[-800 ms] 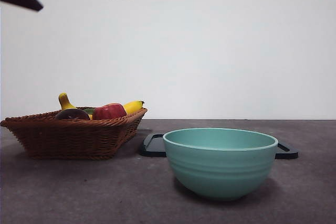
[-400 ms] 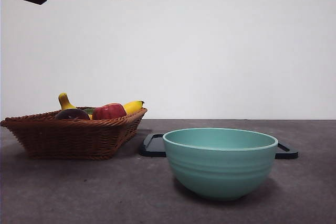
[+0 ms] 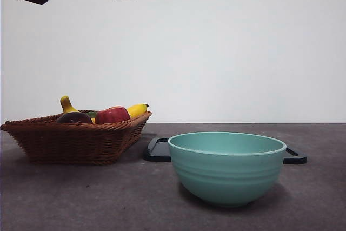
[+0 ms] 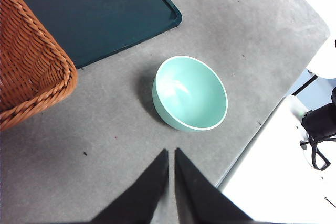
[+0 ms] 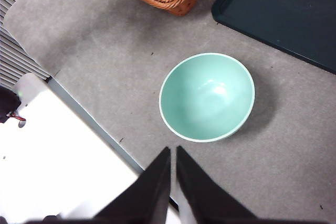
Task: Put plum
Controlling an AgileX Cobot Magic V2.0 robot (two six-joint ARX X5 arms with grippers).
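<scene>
On the grey, matte tabletop (image 3: 81, 198), left: one woven wicker basket (image 3: 75, 140) holding one dark, glossy plum (image 3: 74, 117) at its left, one red apple (image 3: 112, 114) and two yellow bananas (image 3: 137, 110). Near right: one smooth, ribbed mint-green bowl (image 3: 227, 167), round and empty. Behind it lies one flat dark tray (image 3: 158, 151). Left gripper (image 4: 171, 153) and right gripper (image 5: 172, 150) hang high above the table, jaws narrowed almost together, holding nothing.

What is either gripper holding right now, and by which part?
Nothing. The left gripper and right gripper are both shut on air above the table; the plum lies in the basket.
</scene>
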